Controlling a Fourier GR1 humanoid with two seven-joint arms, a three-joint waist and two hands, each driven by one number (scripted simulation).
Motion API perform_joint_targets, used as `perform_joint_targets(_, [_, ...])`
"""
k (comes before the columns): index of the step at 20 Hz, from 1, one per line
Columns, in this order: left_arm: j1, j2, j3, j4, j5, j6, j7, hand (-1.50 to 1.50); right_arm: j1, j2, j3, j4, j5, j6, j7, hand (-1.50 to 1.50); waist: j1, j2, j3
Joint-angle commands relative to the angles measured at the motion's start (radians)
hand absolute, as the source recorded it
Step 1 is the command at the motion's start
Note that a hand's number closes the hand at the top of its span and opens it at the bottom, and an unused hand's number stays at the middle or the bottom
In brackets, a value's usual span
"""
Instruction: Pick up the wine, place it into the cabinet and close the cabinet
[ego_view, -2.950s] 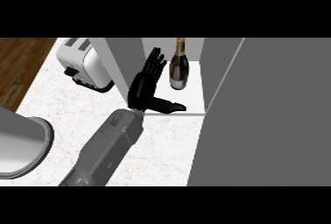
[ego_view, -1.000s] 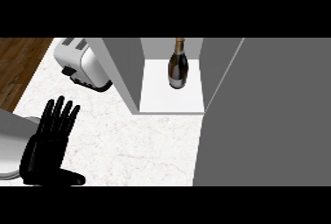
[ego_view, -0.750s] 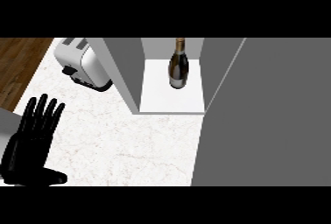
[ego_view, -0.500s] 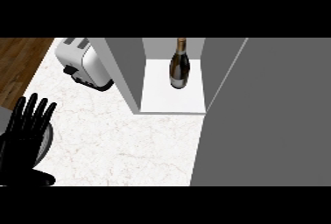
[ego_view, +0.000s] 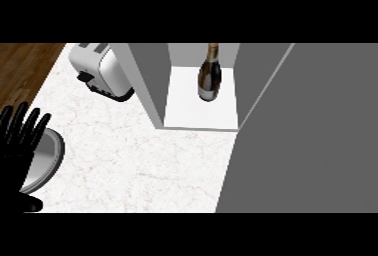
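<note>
Wine stands upright inside the cabinet; left hand (fingers straight) at counter's left edge.

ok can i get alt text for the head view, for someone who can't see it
A wine bottle stands upright on the white shelf inside an open cabinet at the back of a marble counter. A toaster sits left of the cabinet, and the robot's left hand shows open at the left edge, over a round metal lid.

Open counter before the cabinet; toaster perhaps crowds its left wall.
</note>
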Motion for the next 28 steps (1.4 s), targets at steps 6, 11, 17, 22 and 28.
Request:
perform_joint_targets(6, [-0.030,0.036,0.025,-0.016,0.030,-0.022,0.043,-1.50,-0.238,0.265,0.096,0.020,-0.083,-0.059,0.190,1.50,0.046,0.005,-0.001])
perform_joint_targets(11, [-0.020,0.020,0.021,0.030,0.030,-0.058,0.030,-1.50,-0.475,0.411,0.067,0.145,-0.061,-0.101,0.337,1.50,0.041,0.001,-0.003])
perform_joint_targets(17, [-0.012,0.042,0.073,0.090,0.029,-0.089,0.009,-1.50,-0.866,0.638,0.021,0.455,-0.045,-0.220,0.492,1.50,0.017,-0.001,0.001])
perform_joint_targets(22, [-0.014,0.018,0.074,0.054,0.020,-0.071,0.019,-1.50,-1.105,0.643,-0.054,0.752,-0.162,-0.313,0.400,1.50,0.008,0.001,0.005])
perform_joint_targets(28, [-0.054,0.040,0.134,0.170,0.036,-0.136,0.039,-1.50,-1.221,0.645,-0.141,0.911,-0.314,-0.333,0.323,1.50,-0.016,0.002,0.006])
